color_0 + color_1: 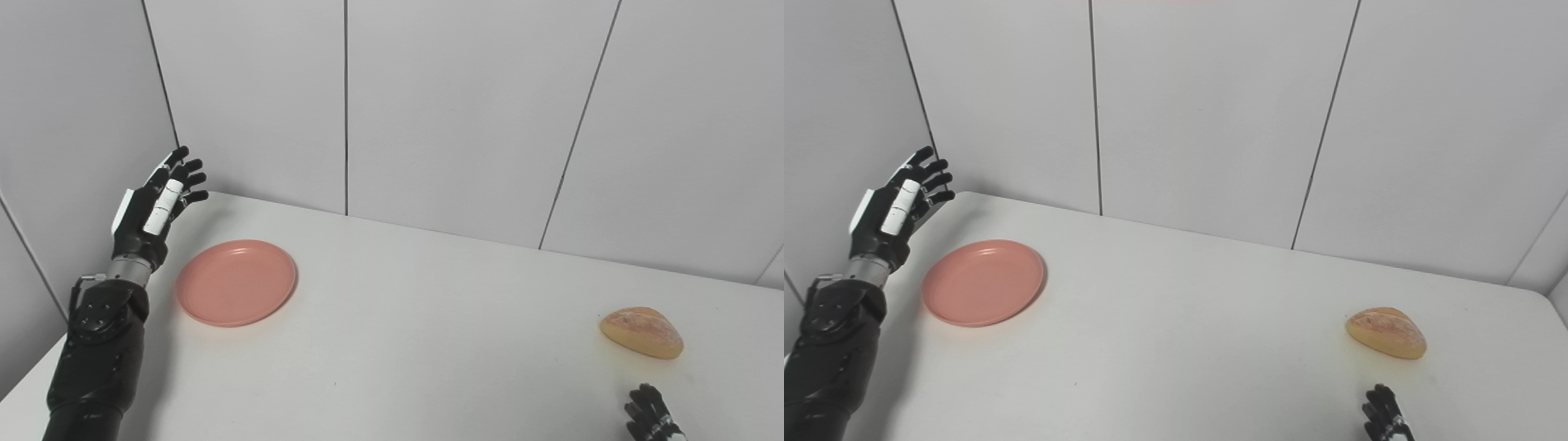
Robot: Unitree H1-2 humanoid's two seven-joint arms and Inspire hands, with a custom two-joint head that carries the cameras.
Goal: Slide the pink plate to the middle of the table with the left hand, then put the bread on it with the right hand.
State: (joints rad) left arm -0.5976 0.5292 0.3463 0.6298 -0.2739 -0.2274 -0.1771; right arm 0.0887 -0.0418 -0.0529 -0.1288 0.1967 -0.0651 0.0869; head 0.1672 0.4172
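The pink plate (236, 282) lies flat and empty on the left part of the white table (416, 343). My left hand (154, 208) is raised above the table's left edge, just left of the plate and apart from it, open with fingers spread. The bread (642, 332), a golden-brown roll, lies at the right side of the table. Only the fingertips of my right hand (650, 415) show at the bottom edge, below the bread and apart from it. I cannot tell whether that hand is open or shut.
Grey panelled walls (429, 110) stand close behind the table and along its left side, near my left hand. The table's left edge runs under my left forearm (98, 361).
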